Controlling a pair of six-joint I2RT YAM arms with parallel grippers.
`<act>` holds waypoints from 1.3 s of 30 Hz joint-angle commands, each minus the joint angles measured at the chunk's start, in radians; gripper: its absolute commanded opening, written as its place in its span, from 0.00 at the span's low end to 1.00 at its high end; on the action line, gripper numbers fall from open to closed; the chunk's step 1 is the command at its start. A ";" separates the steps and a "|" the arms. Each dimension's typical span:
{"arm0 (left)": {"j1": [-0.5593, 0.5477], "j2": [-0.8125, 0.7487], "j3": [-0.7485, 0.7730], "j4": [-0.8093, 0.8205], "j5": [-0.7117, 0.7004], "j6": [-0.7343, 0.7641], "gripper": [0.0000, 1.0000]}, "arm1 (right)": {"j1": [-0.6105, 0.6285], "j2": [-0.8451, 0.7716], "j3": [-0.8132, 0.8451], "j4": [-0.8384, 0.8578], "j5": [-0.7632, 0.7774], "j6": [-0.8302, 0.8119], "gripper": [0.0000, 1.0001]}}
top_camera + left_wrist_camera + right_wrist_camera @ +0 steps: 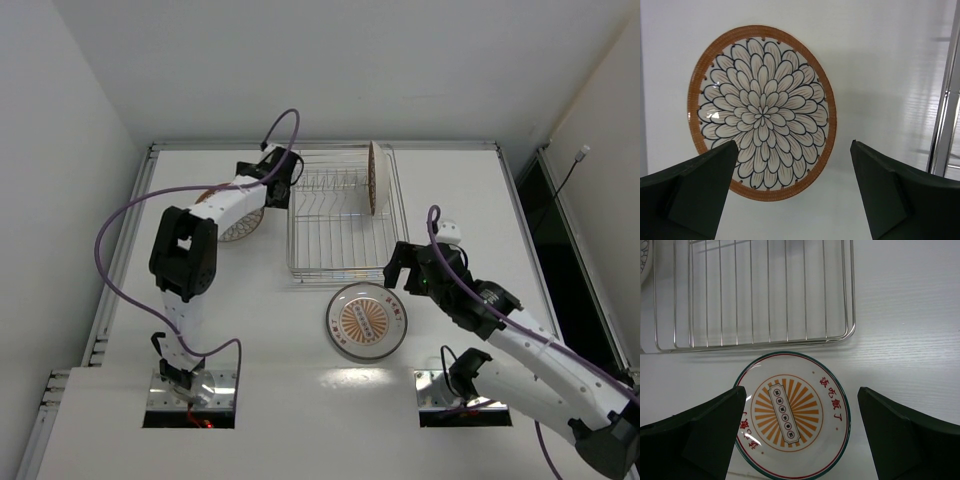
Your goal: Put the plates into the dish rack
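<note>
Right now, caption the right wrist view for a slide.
Open right end effector frames sunburst plate lying flat beside dish rack.

three plates: one sunburst plate (366,320), one petal-patterned plate (762,112), one upright plate (376,178). one dish rack (335,245). one counter (450,190). two hands: left hand (794,145), right hand (802,390).

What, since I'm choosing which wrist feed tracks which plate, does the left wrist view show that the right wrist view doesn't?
Only left wrist: the whole flower-patterned plate, flat on the table, ahead of the open left gripper. Only right wrist: the sunburst plate, flat beside a corner of the dish rack, ahead of the open right gripper. Both: the dish rack, just an edge in the left view, and the table.
</note>
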 commanded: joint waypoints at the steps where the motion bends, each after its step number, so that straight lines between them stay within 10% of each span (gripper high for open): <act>1: 0.044 0.059 -0.023 -0.020 0.150 -0.005 0.96 | 0.007 -0.001 0.007 0.008 -0.007 0.016 0.92; 14: 0.083 0.145 0.006 -0.029 0.290 -0.006 0.96 | 0.007 0.009 0.007 0.018 -0.025 0.016 0.92; 20: 0.083 0.190 0.024 -0.049 0.268 0.003 0.67 | 0.007 0.009 0.007 0.009 -0.025 0.016 0.92; 31: 0.083 0.256 0.072 -0.102 0.150 -0.015 0.58 | 0.007 0.018 0.027 -0.001 -0.025 0.016 0.92; 39: 0.083 0.256 0.090 -0.112 0.127 -0.024 0.06 | 0.007 0.027 0.027 -0.011 -0.025 0.016 0.92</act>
